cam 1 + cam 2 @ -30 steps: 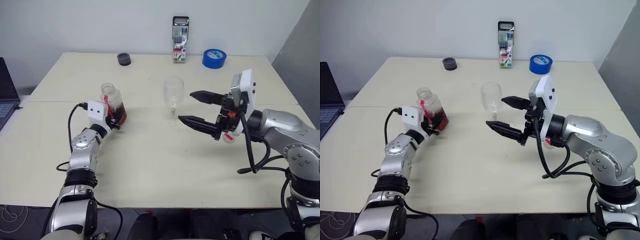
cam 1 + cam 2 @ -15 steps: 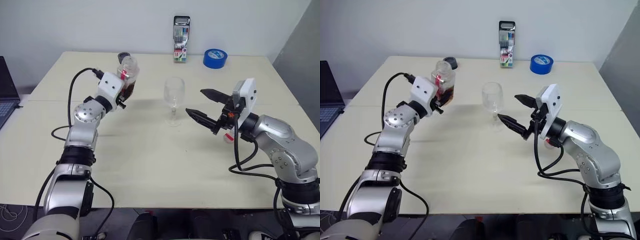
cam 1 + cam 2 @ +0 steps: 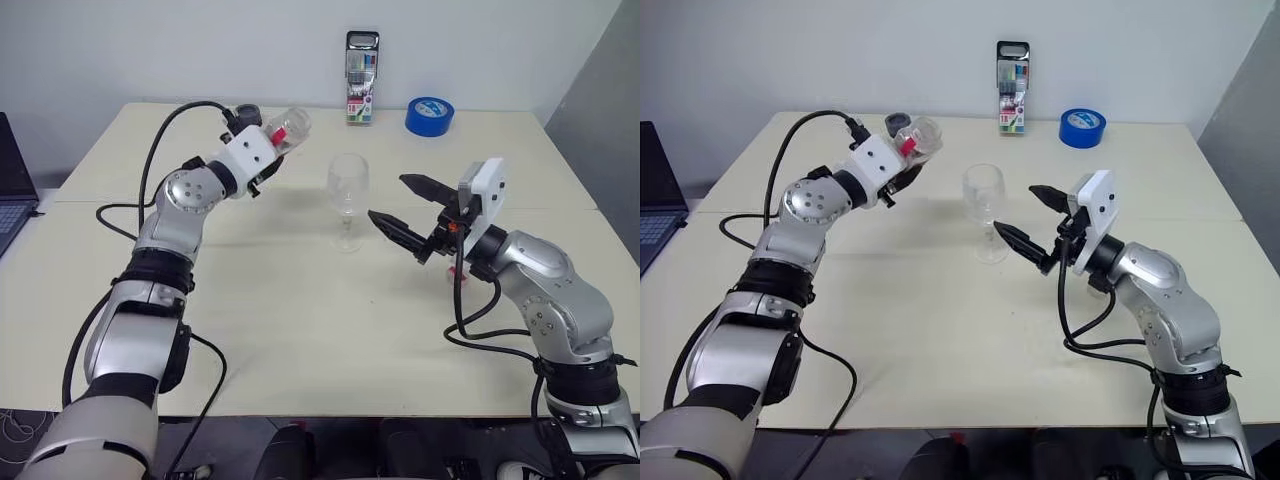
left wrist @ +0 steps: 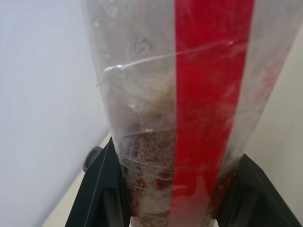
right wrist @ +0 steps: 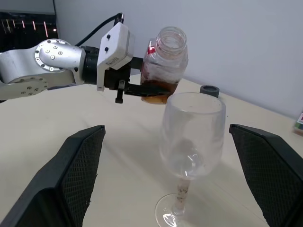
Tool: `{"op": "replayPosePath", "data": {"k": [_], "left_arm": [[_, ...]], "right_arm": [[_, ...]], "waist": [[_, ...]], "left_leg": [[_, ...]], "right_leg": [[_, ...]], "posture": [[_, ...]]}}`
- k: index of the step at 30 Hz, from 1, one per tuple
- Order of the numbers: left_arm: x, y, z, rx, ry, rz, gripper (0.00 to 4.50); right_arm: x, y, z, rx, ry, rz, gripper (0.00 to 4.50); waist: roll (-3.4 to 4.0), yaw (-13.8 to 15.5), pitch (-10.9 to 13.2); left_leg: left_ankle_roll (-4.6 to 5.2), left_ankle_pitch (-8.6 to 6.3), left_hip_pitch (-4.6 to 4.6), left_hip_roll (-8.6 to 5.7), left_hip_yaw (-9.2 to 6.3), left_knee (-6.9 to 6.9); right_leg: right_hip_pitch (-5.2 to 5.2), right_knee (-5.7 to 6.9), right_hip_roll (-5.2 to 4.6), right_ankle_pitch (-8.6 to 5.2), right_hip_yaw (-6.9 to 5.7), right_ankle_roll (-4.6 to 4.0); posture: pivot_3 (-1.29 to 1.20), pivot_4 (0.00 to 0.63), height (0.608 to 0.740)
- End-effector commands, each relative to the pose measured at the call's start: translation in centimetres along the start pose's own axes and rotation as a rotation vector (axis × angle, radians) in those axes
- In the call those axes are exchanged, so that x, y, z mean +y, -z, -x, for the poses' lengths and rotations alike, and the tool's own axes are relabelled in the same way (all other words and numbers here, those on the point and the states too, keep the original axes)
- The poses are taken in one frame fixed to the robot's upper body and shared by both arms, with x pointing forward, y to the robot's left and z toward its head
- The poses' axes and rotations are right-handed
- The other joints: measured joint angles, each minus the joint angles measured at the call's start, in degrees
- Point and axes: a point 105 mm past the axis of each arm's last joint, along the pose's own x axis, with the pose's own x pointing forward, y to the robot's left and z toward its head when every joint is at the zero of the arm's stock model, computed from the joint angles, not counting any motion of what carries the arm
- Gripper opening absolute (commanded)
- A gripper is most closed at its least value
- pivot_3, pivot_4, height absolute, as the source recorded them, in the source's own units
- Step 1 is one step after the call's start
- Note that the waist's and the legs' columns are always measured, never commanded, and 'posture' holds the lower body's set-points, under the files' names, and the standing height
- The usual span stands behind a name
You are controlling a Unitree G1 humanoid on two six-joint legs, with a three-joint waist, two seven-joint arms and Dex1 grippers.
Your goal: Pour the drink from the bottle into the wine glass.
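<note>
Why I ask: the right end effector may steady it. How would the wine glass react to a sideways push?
The wine glass would probably tip rather than slide: a wide bowl sits high on a thin stem over a small round foot. It looks empty, so likely light and easily shoved. Being thin and clear, it is probably fragile if it falls onto the table.

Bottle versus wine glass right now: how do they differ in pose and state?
The bottle is off the table, clamped in the left gripper and tilted toward the glass; the wine glass stands upright on the table, with the right gripper wide open short of it, not touching. The bottle holds reddish-brown drink in its lower part; the glass looks empty. The bottle carries a red label strip; the glass is plain. Both are clear and open-topped.
</note>
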Motion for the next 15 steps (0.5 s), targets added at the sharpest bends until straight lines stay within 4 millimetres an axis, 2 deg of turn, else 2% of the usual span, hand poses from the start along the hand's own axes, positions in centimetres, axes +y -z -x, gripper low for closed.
{"op": "replayPosePath", "data": {"k": [1, 15], "left_arm": [[1.9, -2.4, -0.4, -0.065, -0.022, -0.101, 1.72], [2.7, -4.6, -1.2, -0.103, 0.02, -0.353, 1.72]], "right_arm": [[-0.1, -1.0, 0.1, -0.044, 0.002, 0.034, 4.5], [-0.1, -1.2, 0.0, -0.053, 0.015, 0.046, 4.5]], "waist": [[0.0, -0.02, 0.0], [-0.01, -0.03, 0.01]], "left_leg": [[0.0, 0.0, -0.01, 0.0, 0.0, 0.0], [0.0, 0.0, -0.01, -0.01, 0.02, 0.0]], "right_leg": [[-0.01, 0.0, 0.0, 0.0, -0.01, 0.0], [-0.03, 0.01, 0.0, 0.0, 0.01, 0.0]], "posture": [[0.0, 0.15, 0.74], [0.0, 0.15, 0.74]]}}
